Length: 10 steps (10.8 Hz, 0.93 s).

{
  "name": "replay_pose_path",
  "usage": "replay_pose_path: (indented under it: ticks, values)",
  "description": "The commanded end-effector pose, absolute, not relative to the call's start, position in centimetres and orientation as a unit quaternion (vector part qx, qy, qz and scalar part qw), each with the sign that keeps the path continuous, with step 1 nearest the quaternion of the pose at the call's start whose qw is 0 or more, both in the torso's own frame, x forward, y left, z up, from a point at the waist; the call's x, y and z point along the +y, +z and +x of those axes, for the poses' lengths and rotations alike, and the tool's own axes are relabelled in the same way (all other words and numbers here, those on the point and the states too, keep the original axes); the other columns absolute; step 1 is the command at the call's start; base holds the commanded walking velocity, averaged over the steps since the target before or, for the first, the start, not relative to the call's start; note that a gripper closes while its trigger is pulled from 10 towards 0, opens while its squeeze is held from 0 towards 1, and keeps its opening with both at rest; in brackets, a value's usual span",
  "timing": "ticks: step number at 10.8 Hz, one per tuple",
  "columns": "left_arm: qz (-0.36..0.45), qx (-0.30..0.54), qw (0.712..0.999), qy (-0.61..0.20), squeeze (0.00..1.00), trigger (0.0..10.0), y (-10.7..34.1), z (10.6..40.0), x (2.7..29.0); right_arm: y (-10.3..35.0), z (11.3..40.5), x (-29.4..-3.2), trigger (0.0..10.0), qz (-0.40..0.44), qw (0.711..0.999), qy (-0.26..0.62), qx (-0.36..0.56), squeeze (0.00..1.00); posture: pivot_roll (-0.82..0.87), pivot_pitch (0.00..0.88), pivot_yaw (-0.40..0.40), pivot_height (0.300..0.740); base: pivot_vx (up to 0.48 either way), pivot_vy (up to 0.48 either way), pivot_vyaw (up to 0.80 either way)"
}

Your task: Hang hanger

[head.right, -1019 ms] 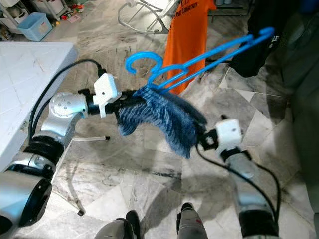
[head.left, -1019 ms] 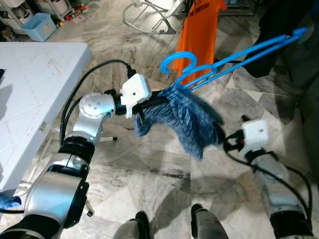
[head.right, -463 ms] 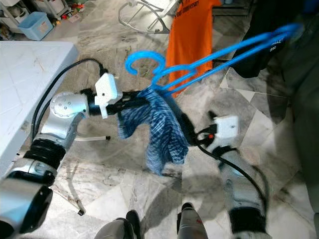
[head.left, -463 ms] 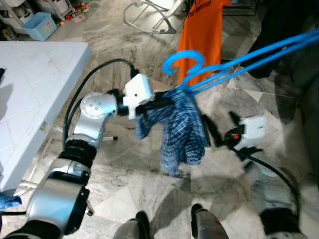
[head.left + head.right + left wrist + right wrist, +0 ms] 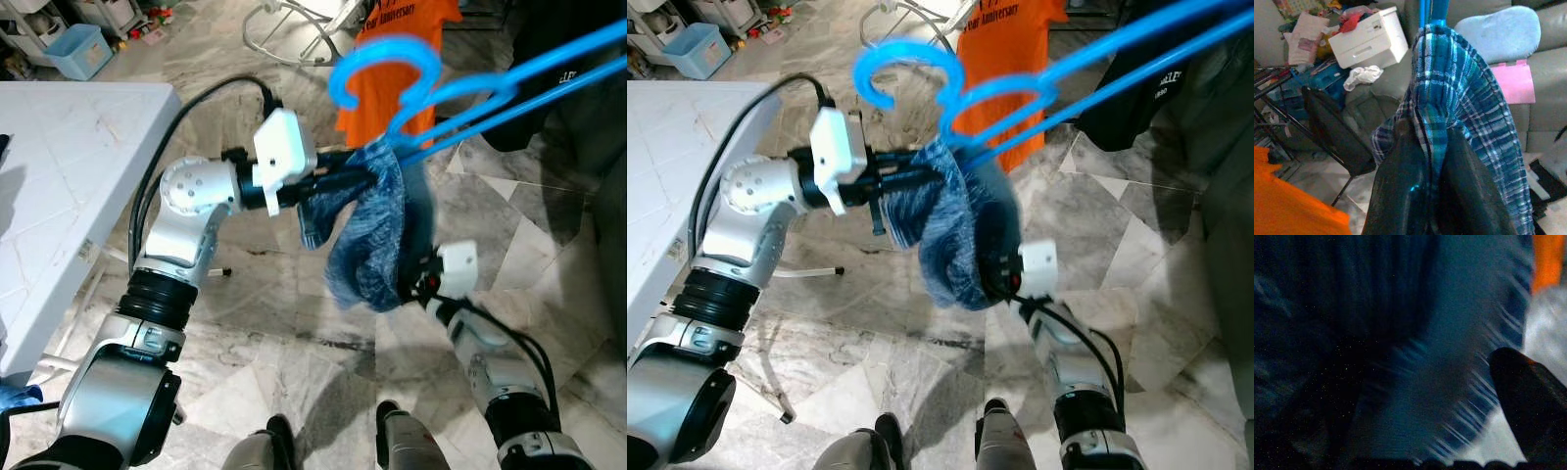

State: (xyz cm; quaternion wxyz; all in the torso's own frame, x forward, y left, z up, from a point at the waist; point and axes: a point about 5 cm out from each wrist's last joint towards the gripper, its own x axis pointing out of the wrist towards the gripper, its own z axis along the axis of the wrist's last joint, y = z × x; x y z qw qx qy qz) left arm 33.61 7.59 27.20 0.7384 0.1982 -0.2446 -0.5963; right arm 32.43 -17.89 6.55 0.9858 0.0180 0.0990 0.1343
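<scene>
While the left hand (image 5: 1425,161) clamps the plaid cloth (image 5: 377,235), the blue hanger (image 5: 460,78) rises just above it.

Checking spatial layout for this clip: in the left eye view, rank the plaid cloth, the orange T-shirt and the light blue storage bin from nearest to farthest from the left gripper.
1. plaid cloth: pinched in the left gripper, draped over the blue hanger.
2. orange T-shirt: hanging beyond the gripper, ahead of the robot.
3. light blue storage bin: on the floor far off to the robot's left, past the white table.
</scene>
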Motion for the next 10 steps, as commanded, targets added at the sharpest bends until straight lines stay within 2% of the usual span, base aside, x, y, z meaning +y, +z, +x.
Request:
replay_pose_path:
  ticks: [1,5,7,10]
  values:
    - [0.192,-0.262,0.745,-0.583,0.0,0.0,28.3,33.5,8.4,5.1,31.8,-18.5,0.0,0.022,0.984,0.111,0.135,0.0,-0.29,0.25,0.14,0.74,0.0,0.0,0.0]
    - [0.193,-0.268,0.768,-0.549,0.0,0.0,29.9,34.3,9.7,2.6,29.4,-23.9,0.0,0.029,0.982,-0.02,0.184,0.0,-0.3,0.249,0.141,0.74,0.0,0.0,0.0]
    - [0.21,-0.25,0.778,-0.536,0.0,0.0,28.5,34.7,10.1,4.1,29.2,-26.7,0.0,0.017,0.986,-0.077,0.146,0.0,-0.31,0.25,0.142,0.74,0.0,0.0,0.0]
    - [0.206,-0.174,0.822,-0.502,0.0,0.0,23.7,36.0,12.3,9.1,29.2,-33.0,0.0,-0.014,0.981,-0.185,0.063,0.0,-0.35,0.249,0.137,0.74,0.0,0.0,0.0]
